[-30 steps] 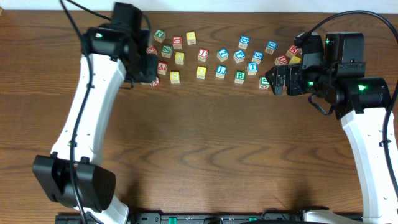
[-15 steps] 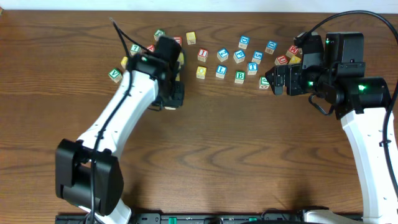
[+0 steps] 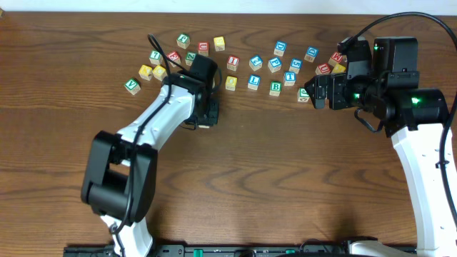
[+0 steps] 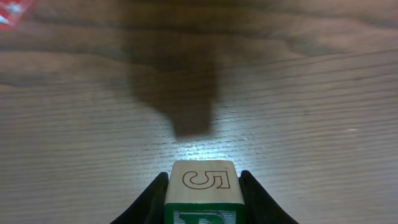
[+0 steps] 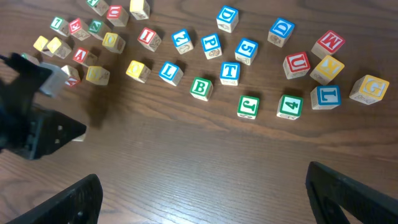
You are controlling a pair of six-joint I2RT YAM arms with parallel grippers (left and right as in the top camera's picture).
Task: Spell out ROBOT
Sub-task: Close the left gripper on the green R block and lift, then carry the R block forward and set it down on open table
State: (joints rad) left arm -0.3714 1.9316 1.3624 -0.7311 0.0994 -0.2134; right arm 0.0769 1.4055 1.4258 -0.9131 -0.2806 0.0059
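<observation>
Check the left end effector [image 4: 202, 190]: it clamps a green-lettered cube [image 4: 202, 179] squarely between its fingers, raised above the counter [image 4: 298, 93] and near the other cubes [image 3: 254, 81]. The cube's outlined 5 faces the wrist camera, and its sides are equal. The right end effector [image 5: 211, 199] stands wide and empty.

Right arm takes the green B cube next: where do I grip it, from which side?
Probably straight down on the green B cube, fingers on its near and far faces: those stand free, while the blue L and blue T crowd its sides.
</observation>
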